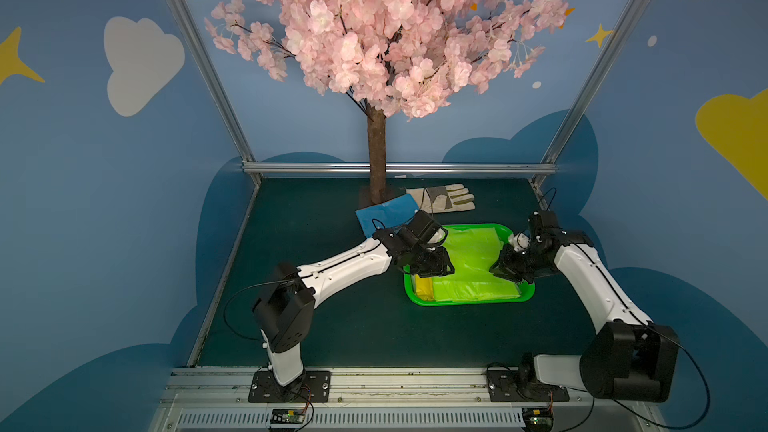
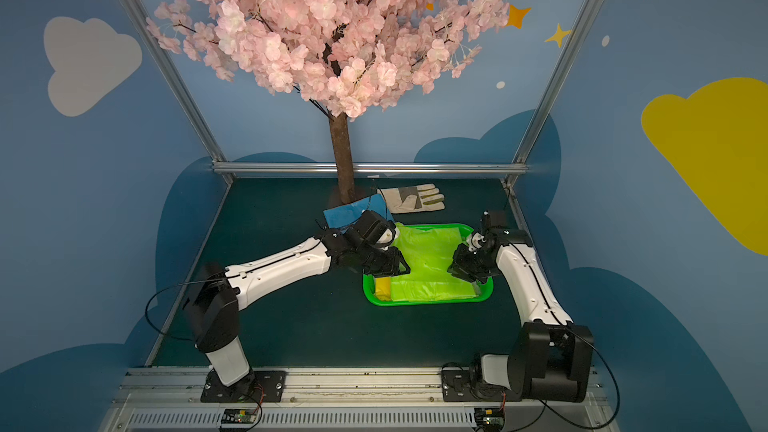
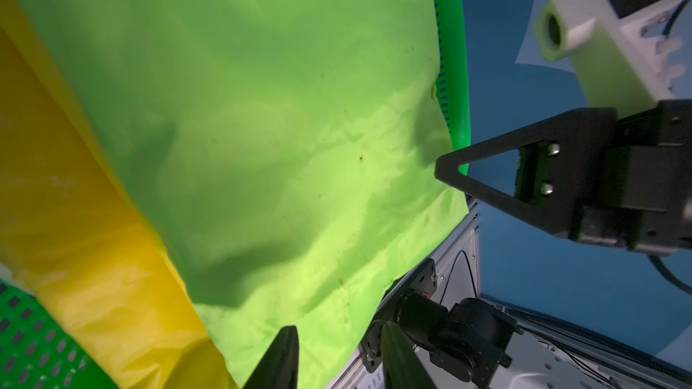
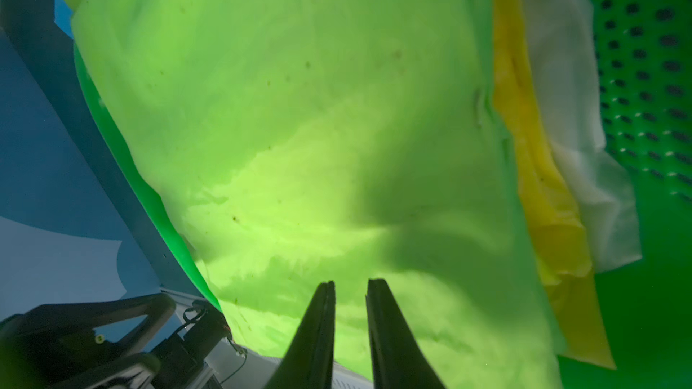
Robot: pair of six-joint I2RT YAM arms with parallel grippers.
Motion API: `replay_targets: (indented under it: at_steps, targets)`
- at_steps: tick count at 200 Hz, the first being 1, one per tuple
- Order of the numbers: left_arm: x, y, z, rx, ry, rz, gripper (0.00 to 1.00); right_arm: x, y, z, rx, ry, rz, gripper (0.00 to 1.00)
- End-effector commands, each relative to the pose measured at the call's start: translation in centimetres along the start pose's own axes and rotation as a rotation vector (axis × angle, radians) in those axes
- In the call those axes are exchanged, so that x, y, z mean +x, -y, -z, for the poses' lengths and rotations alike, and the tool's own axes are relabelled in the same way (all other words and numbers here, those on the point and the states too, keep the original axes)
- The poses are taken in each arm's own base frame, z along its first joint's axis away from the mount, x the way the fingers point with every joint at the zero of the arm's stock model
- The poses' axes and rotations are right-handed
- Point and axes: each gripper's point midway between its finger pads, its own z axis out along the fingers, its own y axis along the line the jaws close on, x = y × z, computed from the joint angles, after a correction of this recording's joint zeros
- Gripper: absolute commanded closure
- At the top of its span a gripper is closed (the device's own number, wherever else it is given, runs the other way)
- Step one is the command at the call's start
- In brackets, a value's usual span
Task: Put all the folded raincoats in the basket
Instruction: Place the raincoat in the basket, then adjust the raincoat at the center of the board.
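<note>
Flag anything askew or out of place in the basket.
The light green raincoat lies mostly flat on top of the stack, with only slight creases. One far corner seems to ride up over the rim of the basket rather than sitting inside.

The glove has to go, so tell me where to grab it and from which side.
Pinch the glove at its cuff, from above, at the end nearest the tree trunk: it lies flat, its fingers splayed away, so the cuff likely gives jaws one broad edge.

Pink blossom tree stood upper centre; pale work glove lay right of trunk base, blue folded sheet just below.
</note>
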Motion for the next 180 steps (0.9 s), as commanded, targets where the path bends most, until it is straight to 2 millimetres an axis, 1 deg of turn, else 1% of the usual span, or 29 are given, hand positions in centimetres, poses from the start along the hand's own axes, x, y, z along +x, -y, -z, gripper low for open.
replay_targets:
  at_steps: [1,6,10,27,34,46,62,73,89,103,124,156,180]
  targets:
    - [-0.1,-1.5,1.4,-0.046,0.028,0.000,0.59,1.5,3.4,-0.4,0.167,-0.040,-0.012,0.77]
    - [-0.4,-2.1,2.1,-0.061,0.045,0.008,0.59,1.4,4.1,-0.4,0.194,-0.042,-0.033,0.77]
    - [-0.8,-2.7,2.6,-0.072,0.060,0.018,0.58,1.2,4.2,-0.4,0.195,-0.042,-0.043,0.77]
    - [-1.8,-5.9,4.6,-0.102,0.103,0.079,0.53,0.5,3.9,0.0,0.206,-0.026,-0.045,0.75]
    - [-2.0,-7.6,5.3,-0.125,0.120,0.108,0.50,0.1,3.7,0.3,0.207,-0.010,-0.044,0.73]
    - [-2.3,-10.2,6.5,-0.146,0.150,0.148,0.41,-0.5,2.4,1.0,0.159,0.027,-0.028,0.69]
    - [-3.1,-14.1,8.0,-0.189,0.190,0.218,0.35,-0.9,0.4,2.0,0.076,0.076,0.001,0.65]
    - [-3.8,-16.5,8.7,-0.199,0.210,0.263,0.33,-1.0,-0.4,2.7,0.045,0.105,0.018,0.64]
    - [-5.2,-19.7,9.4,-0.212,0.236,0.323,0.33,-0.8,-1.1,3.3,0.021,0.127,0.036,0.63]
    - [-6.5,-21.5,9.1,-0.180,0.240,0.349,0.34,-0.7,-1.5,3.6,0.008,0.134,0.047,0.63]
    - [-8.2,-23.8,7.7,-0.166,0.229,0.379,0.37,-0.4,-1.8,3.8,-0.001,0.132,0.061,0.62]
    - [-9.1,-25.8,5.8,-0.178,0.210,0.393,0.39,-0.3,-1.8,3.9,0.002,0.127,0.074,0.62]
    - [-9.5,-26.7,4.6,-0.167,0.202,0.405,0.42,-0.2,-1.7,3.7,0.004,0.117,0.078,0.62]
